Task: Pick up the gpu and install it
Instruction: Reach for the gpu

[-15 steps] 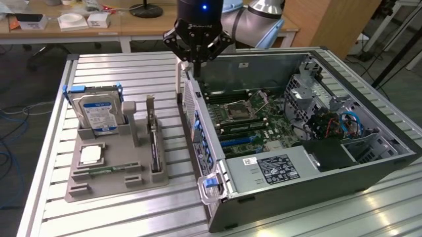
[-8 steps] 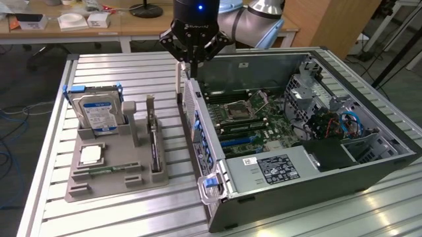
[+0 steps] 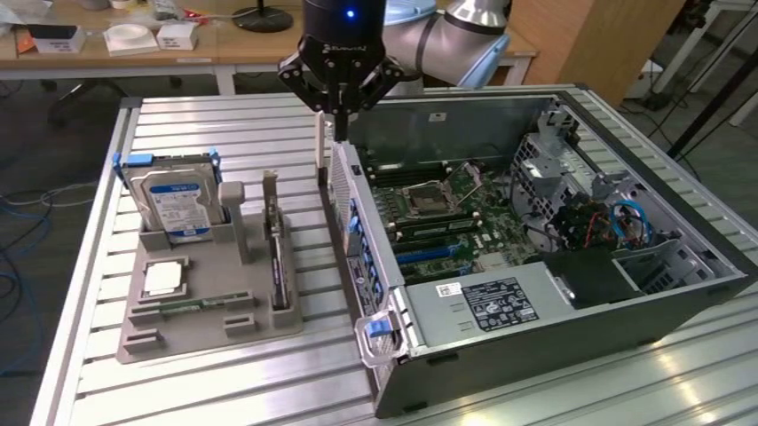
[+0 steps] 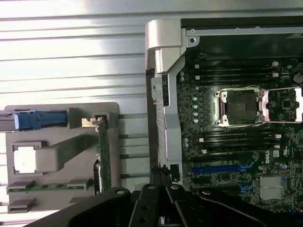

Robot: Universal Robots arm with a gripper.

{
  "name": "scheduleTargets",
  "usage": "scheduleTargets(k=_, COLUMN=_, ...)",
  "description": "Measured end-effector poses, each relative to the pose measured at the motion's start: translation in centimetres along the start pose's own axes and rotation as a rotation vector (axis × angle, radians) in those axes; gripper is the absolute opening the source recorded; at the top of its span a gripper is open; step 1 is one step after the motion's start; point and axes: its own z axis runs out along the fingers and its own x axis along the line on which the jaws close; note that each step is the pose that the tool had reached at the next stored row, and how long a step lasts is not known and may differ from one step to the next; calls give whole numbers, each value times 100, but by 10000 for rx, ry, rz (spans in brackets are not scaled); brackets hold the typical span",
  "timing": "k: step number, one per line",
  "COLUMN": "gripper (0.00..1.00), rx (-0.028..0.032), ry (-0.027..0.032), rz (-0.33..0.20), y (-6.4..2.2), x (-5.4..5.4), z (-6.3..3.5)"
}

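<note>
The gpu is a thin dark card standing on edge in a slot of the grey holder tray, its silver bracket at the far end. In the wrist view the gpu appears as a narrow green-black strip in the tray. My gripper hangs above the rear wall of the open computer case, to the right of the tray and apart from the card. Its fingers are shut together with nothing between them. Blue expansion slots lie on the motherboard.
In the tray stand a silver hard drive with a blue-white label, a processor chip and a narrow green memory stick. A latch bar with blue clips runs along the case's rear wall. Desks with white boxes are behind.
</note>
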Motion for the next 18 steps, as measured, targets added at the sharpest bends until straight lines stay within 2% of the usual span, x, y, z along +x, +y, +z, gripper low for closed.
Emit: scheduleTargets(k=18, gripper=11, rx=0, ry=0, rz=0, y=-15, x=195, z=10)
